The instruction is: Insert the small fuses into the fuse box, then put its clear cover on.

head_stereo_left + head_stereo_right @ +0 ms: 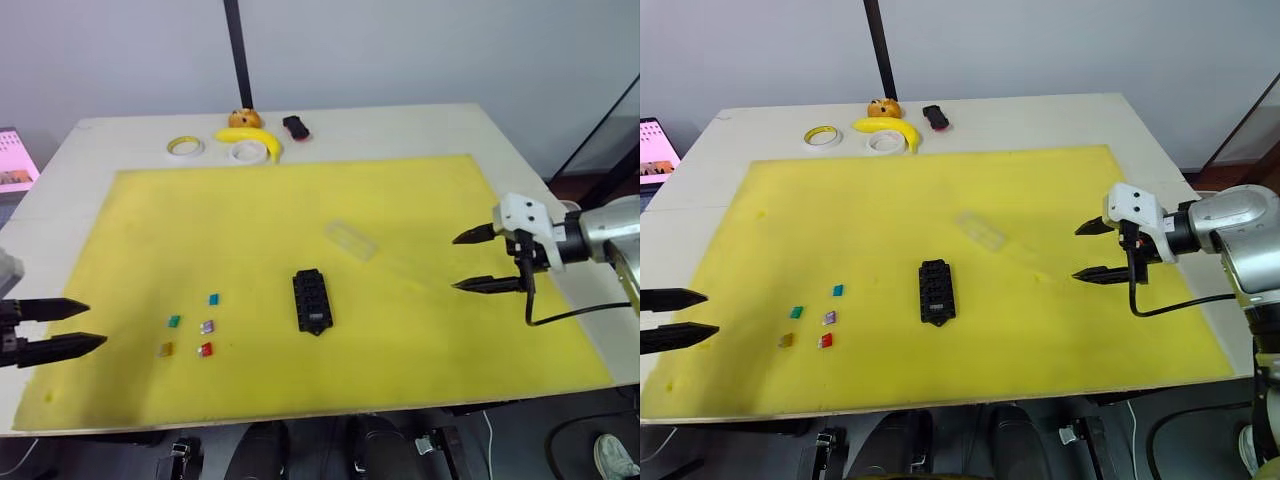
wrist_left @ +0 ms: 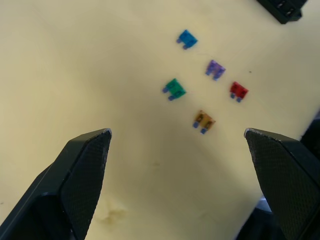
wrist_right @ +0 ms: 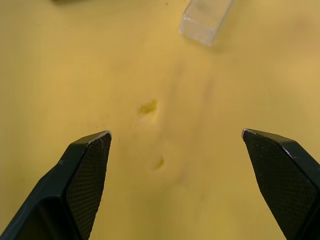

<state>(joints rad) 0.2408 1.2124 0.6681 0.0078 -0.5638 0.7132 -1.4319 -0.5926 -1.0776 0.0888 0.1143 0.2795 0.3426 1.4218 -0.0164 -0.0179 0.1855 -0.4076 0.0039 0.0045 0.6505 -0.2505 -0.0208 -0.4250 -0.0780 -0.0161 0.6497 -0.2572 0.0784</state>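
The black fuse box [image 1: 312,301] lies flat near the middle of the yellow mat [image 1: 300,220]. Left of it, several small fuses are scattered: blue [image 1: 213,299], teal [image 1: 174,321], purple [image 1: 207,326], amber [image 1: 166,349] and red [image 1: 205,349]. The left wrist view has them as blue [image 2: 187,39], teal [image 2: 174,89], purple [image 2: 215,69], amber [image 2: 203,121] and red [image 2: 238,91]. The clear cover [image 1: 351,240] rests behind and to the right of the box, also clear cover [image 3: 205,19]. My left gripper [image 1: 82,325] hovers open at the mat's left edge. My right gripper [image 1: 458,262] hangs open, empty, right of the cover.
At the table's back sit two tape rolls [image 1: 185,147], [image 1: 245,151], a banana [image 1: 250,139], an orange round object [image 1: 244,118] and a small black-and-red object [image 1: 296,127]. A black pole [image 1: 237,50] rises behind them. A cable [image 1: 570,315] trails from my right arm.
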